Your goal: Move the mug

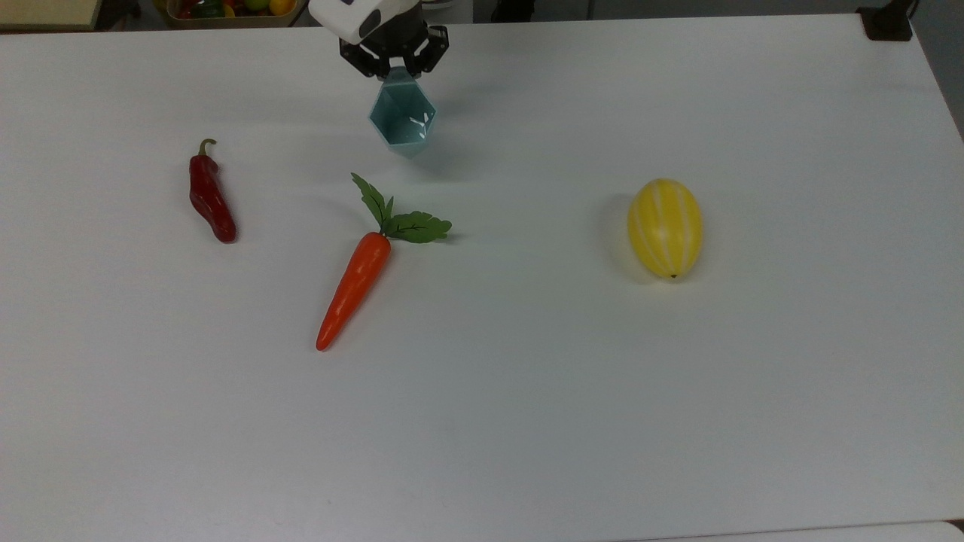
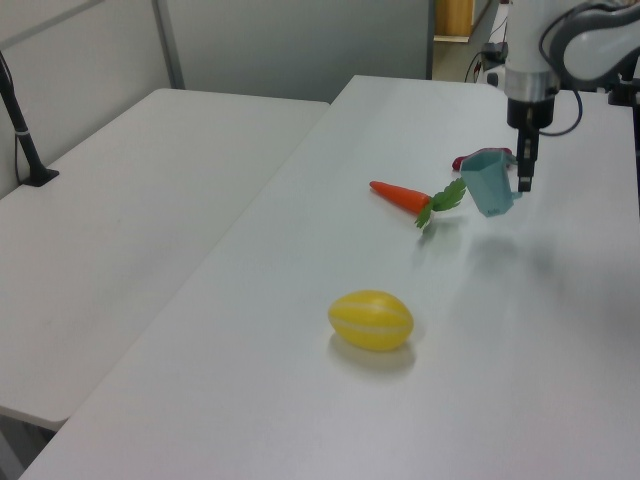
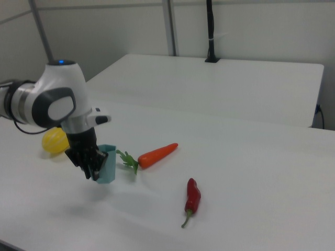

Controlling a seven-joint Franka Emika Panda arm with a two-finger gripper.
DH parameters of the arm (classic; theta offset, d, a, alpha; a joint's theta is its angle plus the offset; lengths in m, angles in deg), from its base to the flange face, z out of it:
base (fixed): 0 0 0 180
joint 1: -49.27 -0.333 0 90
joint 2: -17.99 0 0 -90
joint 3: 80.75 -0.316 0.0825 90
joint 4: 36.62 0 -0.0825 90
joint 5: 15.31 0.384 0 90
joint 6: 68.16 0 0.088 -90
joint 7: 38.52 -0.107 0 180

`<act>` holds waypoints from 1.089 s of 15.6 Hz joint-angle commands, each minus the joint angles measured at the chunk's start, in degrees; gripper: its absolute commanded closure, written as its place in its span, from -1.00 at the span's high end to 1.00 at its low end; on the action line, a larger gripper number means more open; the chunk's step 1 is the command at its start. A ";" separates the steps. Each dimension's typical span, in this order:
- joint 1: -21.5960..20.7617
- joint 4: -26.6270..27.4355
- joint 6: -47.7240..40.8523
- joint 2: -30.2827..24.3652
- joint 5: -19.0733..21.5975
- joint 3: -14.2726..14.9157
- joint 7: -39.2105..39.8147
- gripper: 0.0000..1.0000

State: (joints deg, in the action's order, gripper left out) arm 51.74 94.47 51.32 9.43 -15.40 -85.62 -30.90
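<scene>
While the gripper (image 2: 524, 182) grips the mug (image 2: 487, 183) by its handle above the table (image 1: 527, 376), lower it level, clear of the carrot (image 2: 400, 195).

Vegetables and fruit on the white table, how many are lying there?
3: a red chili toward the top view's left, a carrot beside it, and a yellow melon toward the top view's right.
</scene>
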 commanded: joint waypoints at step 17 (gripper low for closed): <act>-2.64 11.21 15.17 -1.54 1.24 -0.49 0.21 0.29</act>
State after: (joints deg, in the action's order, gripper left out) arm 49.54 104.15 65.45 9.40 -15.40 -85.95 -30.79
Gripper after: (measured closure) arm 0.656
